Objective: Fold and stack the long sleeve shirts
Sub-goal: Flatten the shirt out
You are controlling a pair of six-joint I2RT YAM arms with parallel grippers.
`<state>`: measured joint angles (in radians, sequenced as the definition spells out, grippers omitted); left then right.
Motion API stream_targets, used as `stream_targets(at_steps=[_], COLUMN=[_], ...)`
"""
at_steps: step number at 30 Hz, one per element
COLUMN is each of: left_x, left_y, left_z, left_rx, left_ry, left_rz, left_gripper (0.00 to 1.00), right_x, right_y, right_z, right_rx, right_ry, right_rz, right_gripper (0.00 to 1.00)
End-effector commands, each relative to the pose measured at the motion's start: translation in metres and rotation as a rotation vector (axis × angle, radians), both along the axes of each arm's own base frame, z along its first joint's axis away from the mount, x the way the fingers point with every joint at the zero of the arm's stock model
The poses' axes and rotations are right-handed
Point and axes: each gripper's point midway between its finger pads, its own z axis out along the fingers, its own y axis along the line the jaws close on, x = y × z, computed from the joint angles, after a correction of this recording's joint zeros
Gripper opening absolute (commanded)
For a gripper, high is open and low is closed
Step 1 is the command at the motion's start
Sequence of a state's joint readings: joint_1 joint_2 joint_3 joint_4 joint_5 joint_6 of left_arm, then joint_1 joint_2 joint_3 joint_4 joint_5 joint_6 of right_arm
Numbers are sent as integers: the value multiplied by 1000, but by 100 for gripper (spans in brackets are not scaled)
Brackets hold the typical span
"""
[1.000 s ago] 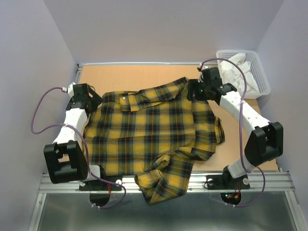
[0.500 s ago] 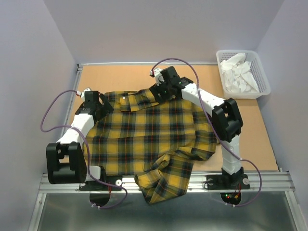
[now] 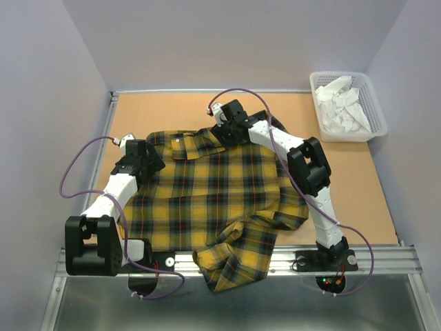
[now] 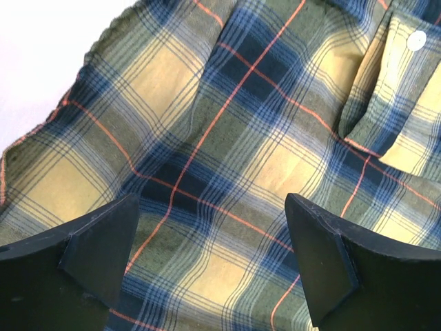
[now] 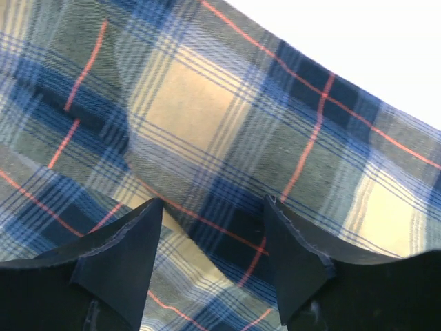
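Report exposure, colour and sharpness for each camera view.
Top external: even soft light, sharp throughout, the yellow and black plaid cloth shirt natural in colour. Left wrist: the brown table blown out to white at upper left, dark stripes tinted blue, weave crisp, left gripper near-black. Right wrist: upper right corner blown out, cloth slightly soft, right gripper underexposed.

The right gripper [image 3: 224, 131] has slid left along the top of the yellow and dark plaid cloth shirt [image 3: 207, 193], from the upper right part to the folded sleeve. Its arm has swung in too, so the white plastic basket [image 3: 375, 110] is no longer partly hidden. The left gripper [image 3: 146, 162] has moved further in over the shirt's upper left corner.
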<state>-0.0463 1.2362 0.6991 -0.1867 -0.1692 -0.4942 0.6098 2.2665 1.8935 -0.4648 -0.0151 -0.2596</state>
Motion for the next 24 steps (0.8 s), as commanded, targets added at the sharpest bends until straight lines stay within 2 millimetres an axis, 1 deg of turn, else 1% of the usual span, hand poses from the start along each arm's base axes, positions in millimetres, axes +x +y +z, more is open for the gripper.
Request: stream_targets(at_steps=[1,4,8,9,11,15,16,17,18,19,20,21,24], left_x=[9,10,11,10,10,10,9,10,10,10,9,9,9], left_y=[3,3,2,1,1,1,1,1,1,1,1,1,0], left_z=[8,8,9,7,7,6,6,6,6,6,6,5,6], left_rx=[38,43,43,43,45,49,48,48,48,50,50,50,49], left_ry=[-38,-40,-41,-35,-33,-32,-30,-31,-31,-31,-29,-26,-28], left_rz=[1,2,-1,-3,-5,-3,-4,-6,-3,-1,-5,-5,-6], left_gripper=[99,99,99,99,99,99,99,99,99,99,99,99,99], right_x=[9,3,6,8,11,16,18,21,22,23,24,27,38], right_y=[25,34,38,39,38,39,40,37,36,35,36,33,30], right_z=[33,30,19,19,10,5,6,8,11,12,20,23,47], right_rx=[59,60,51,49,33,20,20,8,5,2,7,-1,-6], right_ry=[-80,-73,-65,-71,-68,-76,-81,-95,-103,-109,-123,-137,-200], right_rz=[45,67,64,62,56,54,58,41,39,38,36,22,-6], right_gripper=[65,65,64,62,59,47,39,35,25,20,17,10,1])
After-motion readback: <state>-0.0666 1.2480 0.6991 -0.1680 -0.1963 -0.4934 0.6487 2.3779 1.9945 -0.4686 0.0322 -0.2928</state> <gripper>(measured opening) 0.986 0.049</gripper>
